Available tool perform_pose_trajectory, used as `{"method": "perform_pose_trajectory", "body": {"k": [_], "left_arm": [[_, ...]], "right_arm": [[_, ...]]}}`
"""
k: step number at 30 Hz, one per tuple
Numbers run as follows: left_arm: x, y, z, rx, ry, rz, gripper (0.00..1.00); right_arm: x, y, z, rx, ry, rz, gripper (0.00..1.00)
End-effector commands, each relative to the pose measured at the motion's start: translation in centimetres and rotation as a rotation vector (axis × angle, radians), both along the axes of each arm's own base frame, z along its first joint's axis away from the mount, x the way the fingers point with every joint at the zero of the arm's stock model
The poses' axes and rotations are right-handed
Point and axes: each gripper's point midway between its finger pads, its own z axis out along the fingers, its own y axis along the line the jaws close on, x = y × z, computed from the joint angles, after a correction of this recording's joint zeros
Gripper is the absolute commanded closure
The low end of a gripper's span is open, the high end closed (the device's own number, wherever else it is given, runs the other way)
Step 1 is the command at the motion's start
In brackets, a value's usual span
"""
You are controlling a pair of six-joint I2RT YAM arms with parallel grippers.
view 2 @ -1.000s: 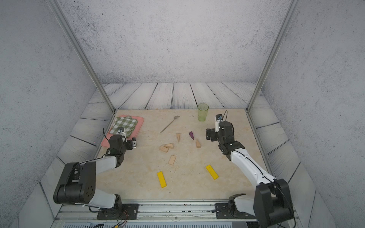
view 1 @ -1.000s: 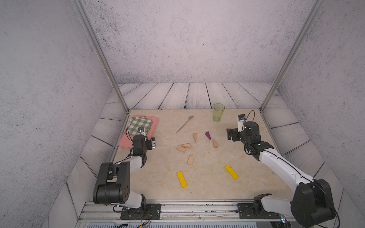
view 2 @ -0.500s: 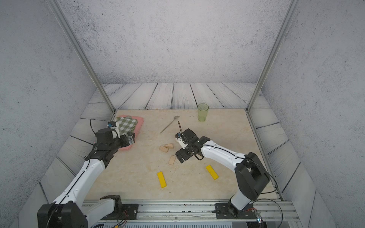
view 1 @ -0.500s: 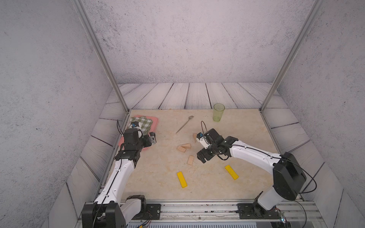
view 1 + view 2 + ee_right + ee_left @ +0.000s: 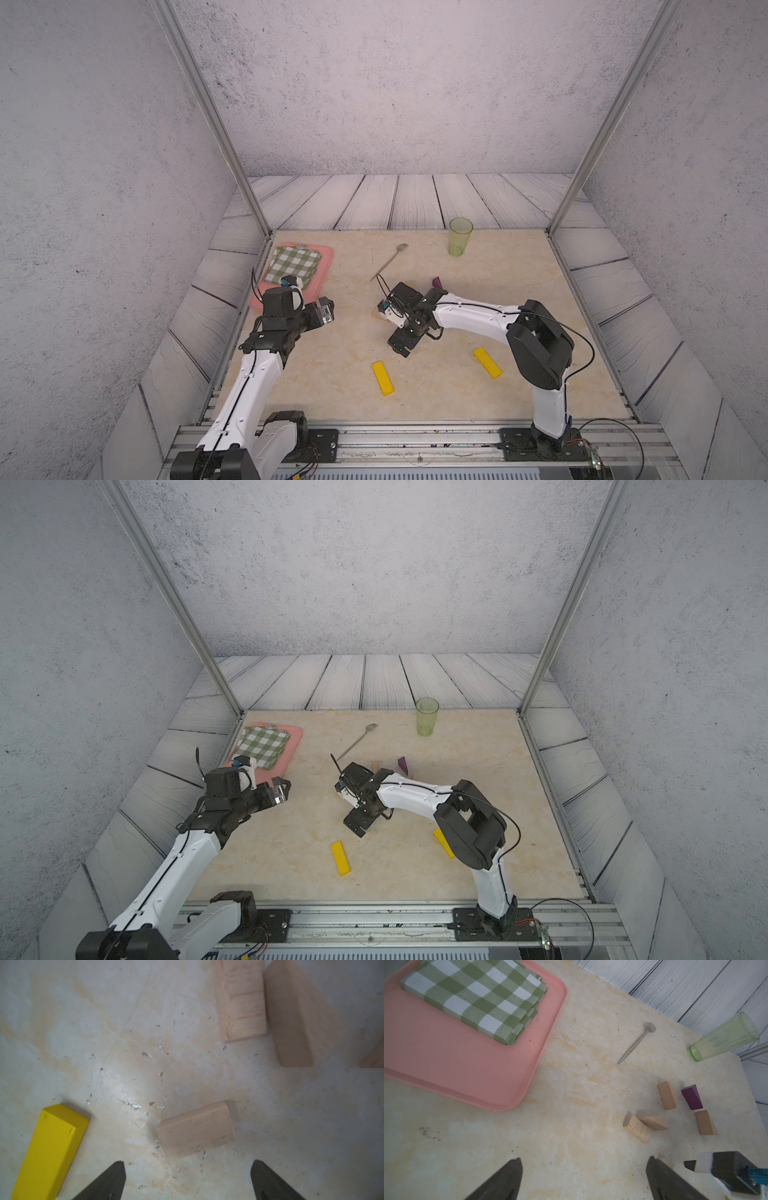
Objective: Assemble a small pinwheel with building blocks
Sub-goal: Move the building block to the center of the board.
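Plainly, no pinwheel exists yet. All the blocks (image 5: 667,1095) lie loose on the table (image 5: 519,266), with no centre, blade or stem laid together. We judge the task barely begun, and all the placing is left.

In the left wrist view a rectangle (image 5: 637,1129) touches a wedge (image 5: 654,1123). Near them, each apart from the rest, lie a second wedge (image 5: 667,1103), the purple wedge (image 5: 692,1097) and a third wedge (image 5: 705,1122). A lone rectangle (image 5: 196,1130) lies apart from that cluster. Toward the front edge the yellow bar (image 5: 383,377) and the second bar (image 5: 487,362) lie well apart from each other.

The right gripper (image 5: 188,1162) hangs low over the lone rectangle, jaws spread wide and empty. In the right wrist view the block sits just ahead of the fingertips, in line with the gap, and we see no contact. We take the step in hand to be a first pick — that rectangle, likely meant for the centre.

The left gripper (image 5: 584,1158) is also spread wide and holds nothing. It hovers over bare table just beside the tray (image 5: 326,262), well apart from the blocks.

Further out, a folded cloth (image 5: 295,264) lies on the tray, and a spoon (image 5: 388,262) and a cup (image 5: 460,237) sit toward the back, outside the task.
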Motion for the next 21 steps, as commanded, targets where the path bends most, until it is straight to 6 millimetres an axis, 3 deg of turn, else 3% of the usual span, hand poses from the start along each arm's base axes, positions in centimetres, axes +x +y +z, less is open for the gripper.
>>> {"method": "perform_pose_trajectory", "body": {"k": [1,5,14,21], "left_arm": [[-0.4,-0.3,-0.1,-0.02,0.005,-0.006,0.01],[-0.4,-0.3,-0.1,-0.02,0.003,-0.007,0.01],[-0.4,-0.1,-0.1,-0.013,0.009,0.002,0.02],[-0.4,-0.1,-0.2,-0.015,0.011,0.004,0.02]], "right_arm": [[0.9,-0.4,-1.5,-0.083,-0.01,0.008,0.03],[1.5,0.1,-2.3,-0.116,-0.007,0.022,0.06],[2.3,-0.5,-4.0,-0.176,-0.006,-0.035,0.24],[4.5,-2.8,-3.7,-0.199,-0.036,-0.248,0.41]]}}
